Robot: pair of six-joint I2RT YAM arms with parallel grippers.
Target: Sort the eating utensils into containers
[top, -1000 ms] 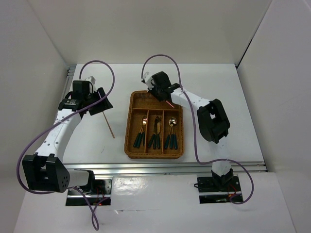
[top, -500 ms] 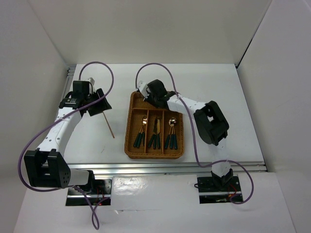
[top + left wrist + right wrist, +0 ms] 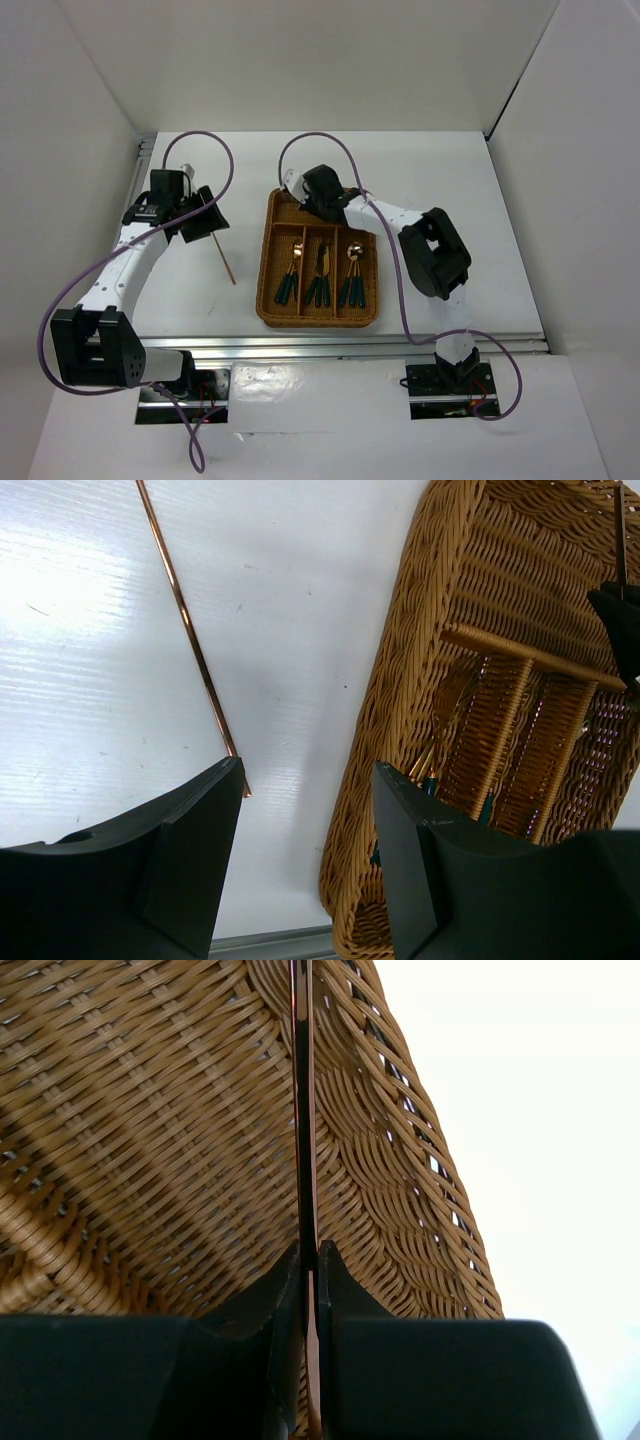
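The wicker tray [image 3: 268, 262] lies mid-table; its three long slots hold teal-handled gold cutlery [image 3: 321, 275]. My right gripper [image 3: 312, 203] is shut on one reddish-brown chopstick [image 3: 301, 1110], held low over the tray's crosswise slot [image 3: 150, 1140]. The second chopstick [image 3: 225, 257] lies on the white table left of the tray; it also shows in the left wrist view [image 3: 190, 630]. My left gripper [image 3: 207, 215] is open and empty, above that chopstick's far end, with the tray's rim [image 3: 385, 740] to its right.
White walls enclose the table on three sides. A metal rail [image 3: 340, 345] runs along the near edge. Purple cables [image 3: 200, 135] loop over both arms.
My right gripper has moved slightly down with the chopstick, over the tray's crosswise slot. My left gripper has barely shifted.
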